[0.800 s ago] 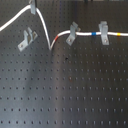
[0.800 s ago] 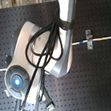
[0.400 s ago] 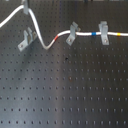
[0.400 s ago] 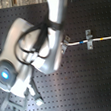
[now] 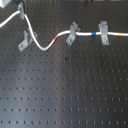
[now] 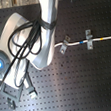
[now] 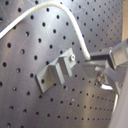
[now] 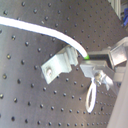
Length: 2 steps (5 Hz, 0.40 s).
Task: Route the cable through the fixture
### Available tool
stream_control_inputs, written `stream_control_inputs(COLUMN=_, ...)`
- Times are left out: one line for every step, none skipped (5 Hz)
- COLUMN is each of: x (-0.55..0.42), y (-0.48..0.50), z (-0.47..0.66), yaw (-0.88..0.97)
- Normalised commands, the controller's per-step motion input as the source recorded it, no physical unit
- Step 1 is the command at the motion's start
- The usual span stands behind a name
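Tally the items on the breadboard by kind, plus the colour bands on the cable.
Grey metal clips: 3, namely the fixture, a slanted clip and an upright clip.
White cable: 1
Colour bands seen on the cable: 4, red, blue, yellow-orange, green.
Total: 4 items, with 4 bands.

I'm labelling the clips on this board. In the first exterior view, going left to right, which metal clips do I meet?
Grey metal U-shaped clip with the long thin white cable beside it → narrower slanted grey clip, cable running through → upright squarish grey clip, cable running through.
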Motion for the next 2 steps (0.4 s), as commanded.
stream_control_inputs(x=-0.124, y=-0.231, z=0.1, yaw=-0.16)
stream_control_inputs(x=-0.187, y=-0.371, z=0.13, yaw=-0.3)
